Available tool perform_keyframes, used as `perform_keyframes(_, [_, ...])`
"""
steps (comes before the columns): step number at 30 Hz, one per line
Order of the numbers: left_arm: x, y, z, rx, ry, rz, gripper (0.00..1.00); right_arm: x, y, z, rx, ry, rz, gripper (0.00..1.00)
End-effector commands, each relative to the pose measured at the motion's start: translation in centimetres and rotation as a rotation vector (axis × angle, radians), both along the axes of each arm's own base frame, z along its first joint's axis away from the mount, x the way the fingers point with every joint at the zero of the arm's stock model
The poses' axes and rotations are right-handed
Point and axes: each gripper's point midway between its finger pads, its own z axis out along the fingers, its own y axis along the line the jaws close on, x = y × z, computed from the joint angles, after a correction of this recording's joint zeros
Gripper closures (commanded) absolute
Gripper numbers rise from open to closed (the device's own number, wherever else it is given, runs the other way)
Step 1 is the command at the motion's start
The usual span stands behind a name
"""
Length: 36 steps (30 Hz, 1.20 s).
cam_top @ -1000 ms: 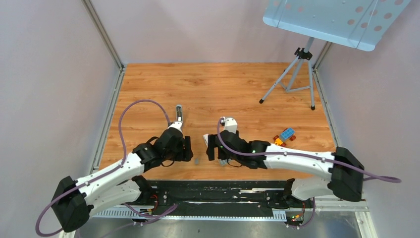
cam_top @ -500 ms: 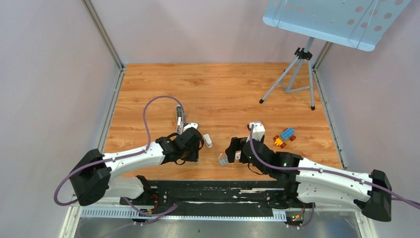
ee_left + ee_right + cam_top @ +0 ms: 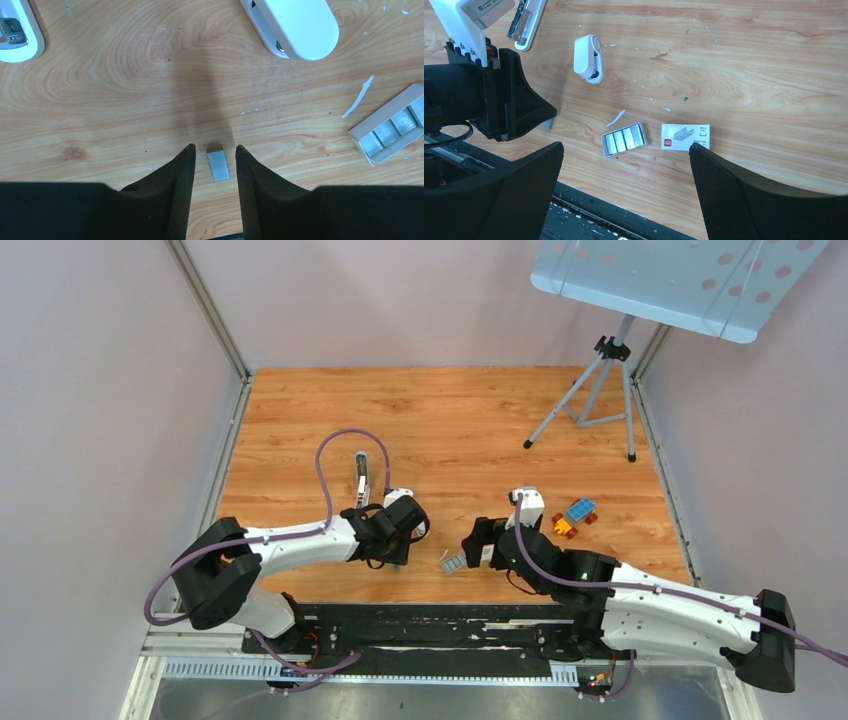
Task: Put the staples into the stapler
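Looking from my left, I am seeing one stapler (image 3: 526, 24) lying on the table (image 3: 450, 410) with metal showing inside it, so I think it is waiting to be filled. Next I am holding my left gripper (image 3: 215, 147) low over the wood. Its fingers (image 3: 181, 175) are standing narrow, one on each side of the staples (image 3: 218, 166). There is one loose block, and it is lying flat between the tips. A thin gap is showing on both sides, so I am not pinching it yet. I think I am lining up to pick it up. Just past it one small white rounded thing (image 3: 588, 59) is lying, and I cannot tell what it is. Then one open tray (image 3: 362, 147) is sitting with three or four more strips inside, too small to count well. I am hanging my right gripper (image 3: 625, 150) above that tray, spread wide and holding nothing, maybe to stay out of the way. Beside the tray one white box (image 3: 685, 136) with a red mark is lying flat. Farther right a little pile of toy bricks (image 3: 573, 515) and one tripod (image 3: 590, 405) are standing well apart from my work.
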Motion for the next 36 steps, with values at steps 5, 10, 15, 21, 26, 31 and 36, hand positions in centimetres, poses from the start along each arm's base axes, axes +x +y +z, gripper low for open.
perform_keyframes(5, [0.0, -0.6, -0.3, -0.01, -0.003, 0.01, 0.65, -0.1, -1.7, -0.9, -0.026, -0.012, -0.042, 0.0])
perform_keyframes(10, [-0.3, -0.6, -0.9, 0.001, 0.016, 0.015, 0.67, -0.1, -1.9, -1.2, -0.034, -0.01, -0.048, 0.0])
perform_keyframes(15, [-0.8, -0.8, -1.4, 0.005, 0.034, 0.012, 0.67, -0.1, -1.9, -1.4, -0.04, -0.007, -0.049, 0.0])
perform_keyframes(21, [-1.2, -0.5, -1.7, 0.032, 0.042, 0.014, 0.7, -0.1, -2.0, -1.3, -0.035, -0.008, -0.055, 0.0])
perform_keyframes(26, [-1.3, -0.5, -1.1, 0.023, 0.031, 0.004, 0.7, -0.2, -2.1, -1.6, -0.036, -0.003, -0.054, 0.0])
perform_keyframes(31, [-1.2, -0.1, -0.7, 0.035, 0.021, 0.004, 0.7, -0.2, -2.0, -1.6, -0.033, 0.003, -0.054, 0.0])
perform_keyframes(36, [-1.3, 0.1, -0.5, 0.036, 0.021, 0.005, 0.7, -0.2, -2.0, -1.7, -0.031, 0.004, -0.056, 0.0])
